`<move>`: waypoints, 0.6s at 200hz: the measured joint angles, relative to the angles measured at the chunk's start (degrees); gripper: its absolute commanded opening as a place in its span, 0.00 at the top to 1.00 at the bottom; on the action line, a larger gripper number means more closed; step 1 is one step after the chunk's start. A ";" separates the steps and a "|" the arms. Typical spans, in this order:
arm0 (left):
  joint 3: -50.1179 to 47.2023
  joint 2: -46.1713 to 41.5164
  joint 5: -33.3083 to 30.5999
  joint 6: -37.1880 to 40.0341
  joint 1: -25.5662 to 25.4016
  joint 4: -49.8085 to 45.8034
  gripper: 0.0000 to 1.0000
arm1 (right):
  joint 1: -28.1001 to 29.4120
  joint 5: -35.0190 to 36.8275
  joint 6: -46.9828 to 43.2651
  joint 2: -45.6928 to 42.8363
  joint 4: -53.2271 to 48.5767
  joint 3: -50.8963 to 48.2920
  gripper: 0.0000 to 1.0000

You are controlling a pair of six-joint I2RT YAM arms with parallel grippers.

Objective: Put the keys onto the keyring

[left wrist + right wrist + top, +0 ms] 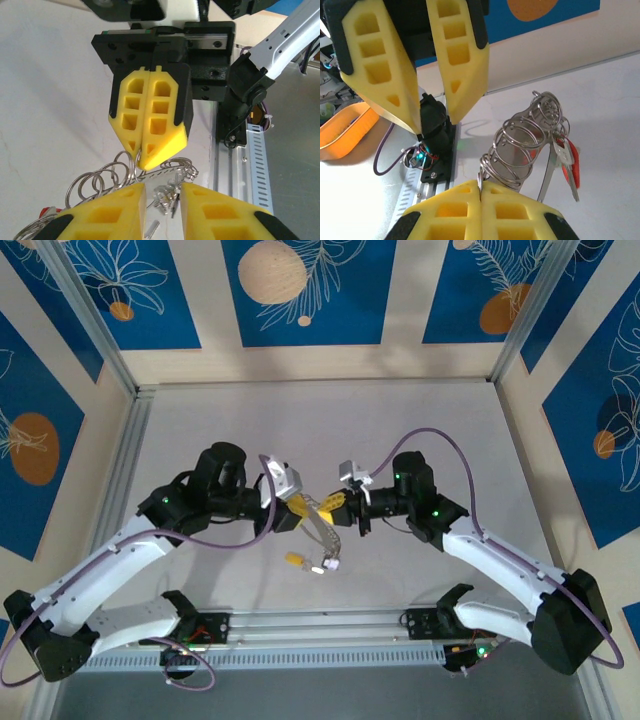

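Note:
In the right wrist view my right gripper (481,189) is shut on a metal ring at the end of the keyring (527,142), a bunch of grey wire loops held up off the table. Keys (566,159) with a red tag hang from its far end. My left gripper (436,122) faces it from above with its jaws apart. In the left wrist view my left gripper (162,202) is open, nothing pinched, with keys (169,195) showing beyond the gap and the right gripper (141,156) shut just above. From the top, both grippers (303,508) (340,510) meet mid-table, keys (322,545) dangling below.
The arms' mounting rail (320,625) runs along the near table edge. An orange container (345,131) sits beyond the rail. A metal frame post (85,315) stands at the back left and another (530,310) at the back right.

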 measured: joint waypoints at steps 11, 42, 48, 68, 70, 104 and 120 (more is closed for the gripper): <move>0.00 -0.48 0.57 -0.44 0.00 0.81 0.75 | -0.31 -0.98 1.73 0.00 2.36 -0.44 1.00; -0.02 -1.51 2.40 -1.95 0.00 2.49 0.75 | -0.61 -3.50 6.23 0.04 7.98 -0.63 1.00; -0.04 -1.62 2.69 -2.16 0.00 2.75 0.74 | -0.61 -3.91 6.88 0.07 8.83 -0.63 1.00; -0.74 -1.84 3.15 -3.08 0.00 4.04 0.72 | -0.61 -5.16 8.87 0.17 11.37 -0.63 1.00; -0.83 -1.86 3.17 -3.06 0.00 4.13 0.72 | -0.59 -5.22 9.03 0.17 11.58 -0.63 1.00; -2.14 -1.81 3.65 -3.91 0.00 5.75 0.64 | 0.04 -6.08 10.25 0.15 13.99 -0.63 1.00; -2.14 -1.73 3.91 -4.13 -0.09 6.60 0.64 | 0.15 -6.38 10.56 0.15 14.45 -0.63 1.00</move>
